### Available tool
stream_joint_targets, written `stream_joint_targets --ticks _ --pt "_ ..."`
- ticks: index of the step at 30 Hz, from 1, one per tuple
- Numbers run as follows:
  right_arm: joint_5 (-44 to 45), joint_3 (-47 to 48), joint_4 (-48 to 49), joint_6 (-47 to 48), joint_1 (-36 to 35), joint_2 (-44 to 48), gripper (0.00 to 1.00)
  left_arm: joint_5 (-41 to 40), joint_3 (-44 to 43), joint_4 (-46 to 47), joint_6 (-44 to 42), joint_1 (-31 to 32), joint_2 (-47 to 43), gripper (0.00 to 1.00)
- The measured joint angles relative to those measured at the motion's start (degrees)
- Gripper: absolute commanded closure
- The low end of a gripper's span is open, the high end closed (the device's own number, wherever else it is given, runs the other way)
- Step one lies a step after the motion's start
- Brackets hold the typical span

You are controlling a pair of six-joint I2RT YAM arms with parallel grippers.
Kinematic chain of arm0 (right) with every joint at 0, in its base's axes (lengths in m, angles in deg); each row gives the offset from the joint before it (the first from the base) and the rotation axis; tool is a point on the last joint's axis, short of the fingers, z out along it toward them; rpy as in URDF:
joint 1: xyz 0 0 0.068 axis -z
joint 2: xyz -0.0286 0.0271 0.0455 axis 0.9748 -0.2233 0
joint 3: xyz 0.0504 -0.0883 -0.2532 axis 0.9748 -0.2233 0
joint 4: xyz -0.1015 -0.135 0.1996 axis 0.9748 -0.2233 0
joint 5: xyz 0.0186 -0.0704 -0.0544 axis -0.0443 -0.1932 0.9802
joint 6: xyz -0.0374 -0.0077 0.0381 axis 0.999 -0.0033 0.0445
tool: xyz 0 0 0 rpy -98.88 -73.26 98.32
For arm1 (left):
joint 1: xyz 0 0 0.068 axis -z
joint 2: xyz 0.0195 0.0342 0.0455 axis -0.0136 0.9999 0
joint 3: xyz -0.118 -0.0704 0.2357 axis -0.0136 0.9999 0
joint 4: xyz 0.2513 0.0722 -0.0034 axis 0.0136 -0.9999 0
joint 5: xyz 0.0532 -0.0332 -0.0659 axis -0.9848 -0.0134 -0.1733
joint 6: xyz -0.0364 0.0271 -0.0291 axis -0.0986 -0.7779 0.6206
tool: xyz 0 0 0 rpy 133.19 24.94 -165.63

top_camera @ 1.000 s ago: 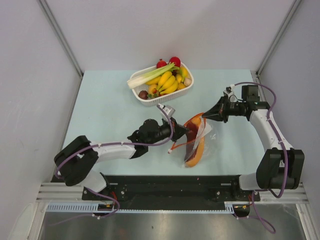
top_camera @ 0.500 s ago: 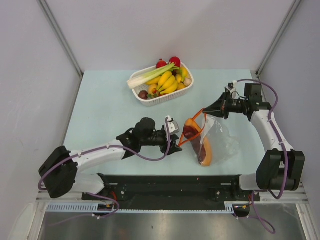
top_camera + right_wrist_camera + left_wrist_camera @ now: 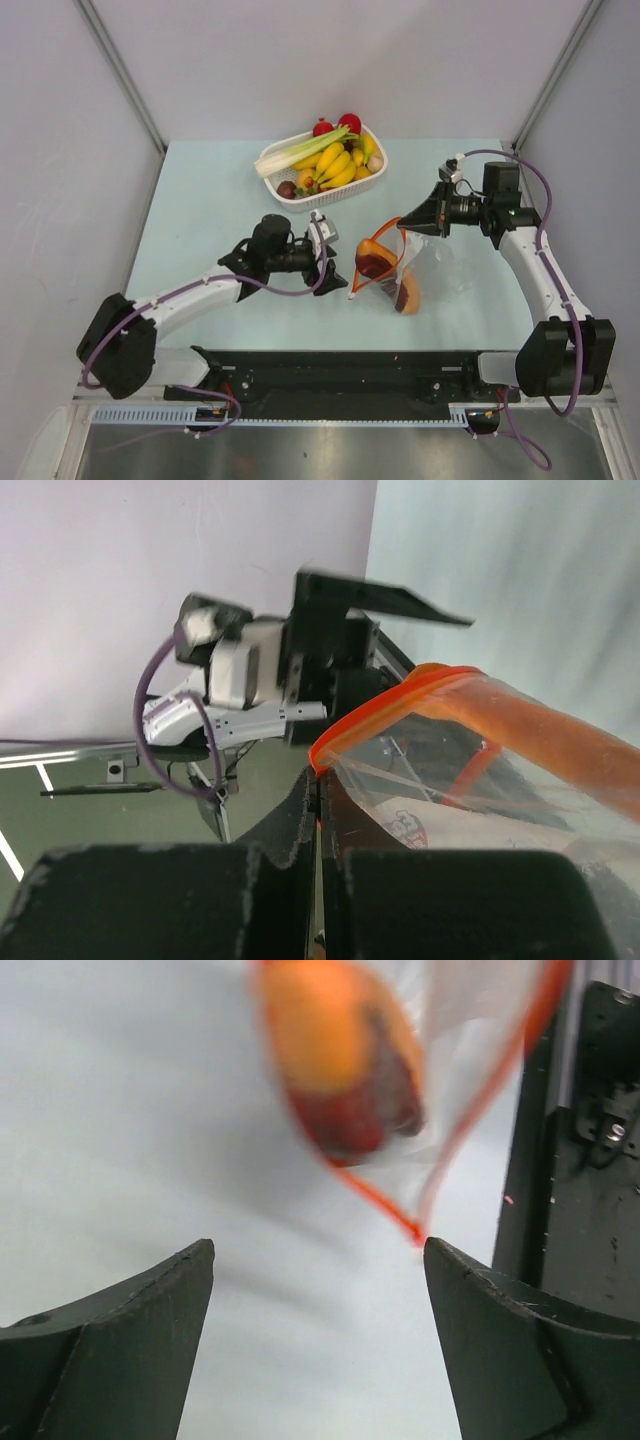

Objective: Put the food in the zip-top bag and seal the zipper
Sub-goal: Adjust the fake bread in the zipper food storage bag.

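Change: left gripper (image 3: 333,255) has backed off the zip-top bag (image 3: 432,262), jaws spread, empty | Hold: right gripper (image 3: 407,222) stays clamped on the zipper (image 3: 372,246) corner | Meaning: 2 food pieces (image 3: 388,278) bagged, more wait in the basket (image 3: 308,201)

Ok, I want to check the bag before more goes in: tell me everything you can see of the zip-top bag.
The zip-top bag is clear, floppy plastic with an orange-red zipper strip rimming its mouth, which gapes open toward the left arm. Inside sit a dark red piece and an orange piece. The right gripper pinches one corner of the mouth and holds it raised. The left gripper is open, just short of the bag. Its lower end appears to rest on the table.
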Motion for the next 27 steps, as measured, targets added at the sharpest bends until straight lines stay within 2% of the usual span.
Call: stream_joint_targets --ticks 4,11,17,20,21,23,24,25,27 --pt "-0.33 0.00 0.07 0.04 -0.55 0.31 1.00 2.86 0.61 1.90 2.45 -4.52 5.09 0.00" --pt "-0.35 0.00 0.70 -0.04 -0.79 0.33 1.00 9.75 9.22 9.97 7.23 -2.93 2.69 0.01" --pt "-0.59 0.00 1.27 -0.24 -1.20 0.33 1.00 6.60 8.74 15.85 10.56 0.42 6.38 0.11" --pt "-0.87 0.00 1.25 -0.22 -1.25 0.33 1.00 3.96 5.60 17.05 12.15 0.55 12.39 0.27" --pt "-0.94 0.00 1.25 -0.22 -1.25 0.33 1.00 3.45 4.61 17.29 12.48 0.55 14.05 0.47" --pt "-0.96 0.00 1.25 -0.22 -1.25 0.33 1.00 2.82 2.86 17.11 12.98 0.57 16.24 0.74" --pt "-0.96 0.00 1.27 -0.22 -1.22 0.33 1.00 2.75 2.03 16.85 13.46 0.59 16.72 0.95" --pt "-0.98 0.00 1.25 -0.22 -1.14 0.33 1.00 2.73 1.36 16.39 13.42 0.61 16.74 1.00" --pt "-1.01 0.00 1.25 -0.22 -0.90 0.33 1.00 2.86 0.15 14.51 12.41 0.66 15.78 1.00"
